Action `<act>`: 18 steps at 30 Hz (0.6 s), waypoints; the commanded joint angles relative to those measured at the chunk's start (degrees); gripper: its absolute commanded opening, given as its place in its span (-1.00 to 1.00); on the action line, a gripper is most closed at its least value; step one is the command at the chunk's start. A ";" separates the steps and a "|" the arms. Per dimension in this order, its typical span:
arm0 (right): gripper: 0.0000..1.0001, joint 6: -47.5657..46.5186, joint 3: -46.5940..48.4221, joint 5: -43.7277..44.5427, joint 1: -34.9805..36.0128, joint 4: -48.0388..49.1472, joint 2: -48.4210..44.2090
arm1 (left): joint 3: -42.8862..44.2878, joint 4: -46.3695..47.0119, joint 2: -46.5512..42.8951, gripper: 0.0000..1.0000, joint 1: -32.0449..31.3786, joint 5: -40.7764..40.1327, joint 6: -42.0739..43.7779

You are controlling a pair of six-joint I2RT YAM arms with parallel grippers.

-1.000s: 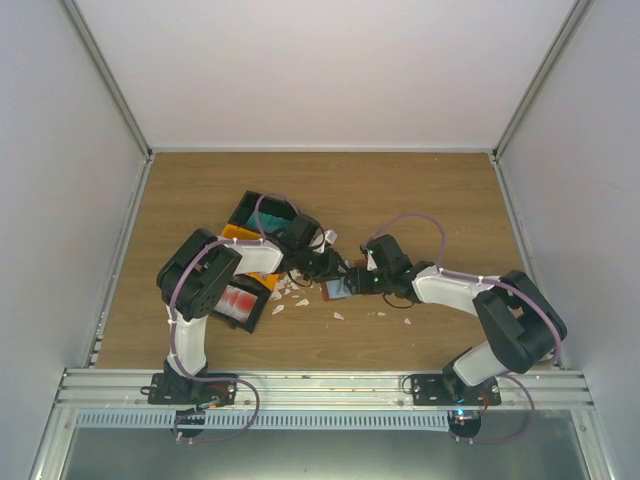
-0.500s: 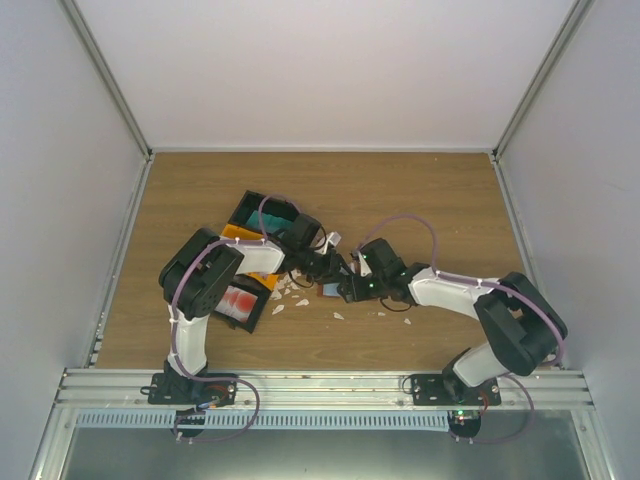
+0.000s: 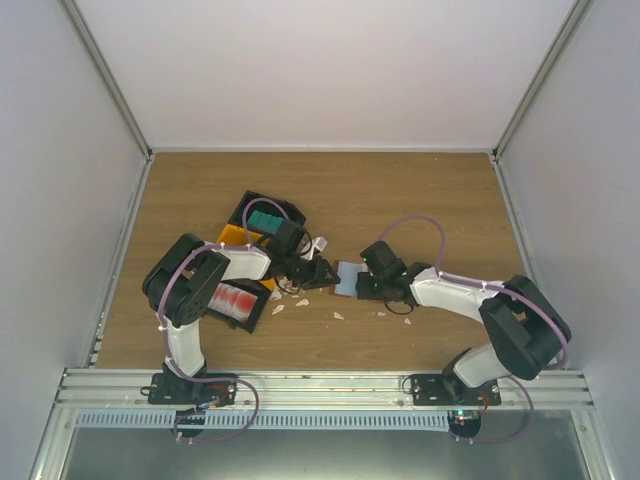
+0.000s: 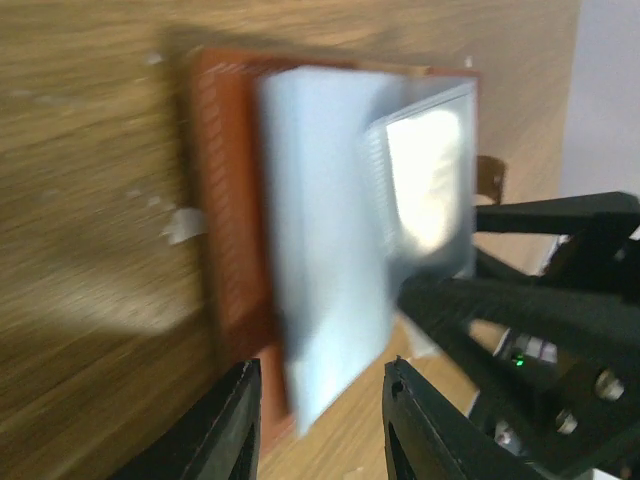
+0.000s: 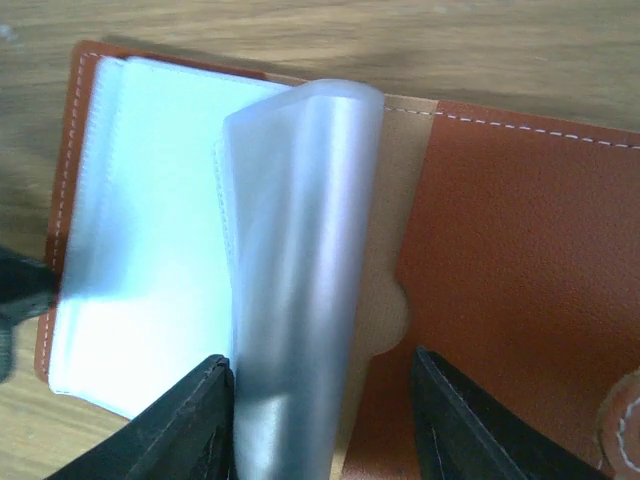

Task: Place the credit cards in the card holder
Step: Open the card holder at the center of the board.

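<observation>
Because the card holder [image 3: 347, 277] is a light, limp leather fold lying open near the centre of the worktop [image 3: 420, 200], it is likely to slide or flip unless one cover is pinned. Its clear plastic sleeves [image 5: 300, 250] look thin, slick and springy. One leaf curls upright between the right gripper [image 5: 320, 385] fingers, which stand apart. The left gripper [image 4: 320, 395] fingers are also apart, at the holder's 9 o'clock edge. The credit cards [image 3: 236, 299] should be stiff and slippery, so grip them by their edges. A teal stack [image 3: 266, 217] sits in a black bin [image 3: 243, 205] at 10 o'clock of the holder. The red-and-white stack occupies a second black bin [image 3: 264, 300] at 8 o'clock. The contents of the yellow bin [image 3: 235, 236] cannot be told.
</observation>
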 commanded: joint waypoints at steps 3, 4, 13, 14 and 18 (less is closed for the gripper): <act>-0.13 5.60 1.23 8.96 0.16 -7.89 -1.70 | -1.92 -1.06 -1.98 -0.26 0.84 -1.94 5.37; -0.17 5.90 1.76 9.76 0.19 -8.61 -1.72 | -1.92 -1.06 -1.95 -0.27 0.84 -1.80 5.45; -0.15 8.88 3.59 15.90 0.17 -14.58 -2.91 | -0.61 -0.95 -3.75 -0.27 0.58 -0.95 6.64; -0.04 9.07 3.88 16.91 0.19 -15.39 -2.90 | -0.23 -0.95 -3.93 -0.27 0.53 -0.50 6.95; 0.17 9.46 4.49 19.32 0.17 -17.36 -2.71 | 2.22 -0.93 -3.37 -0.27 -0.52 1.00 7.81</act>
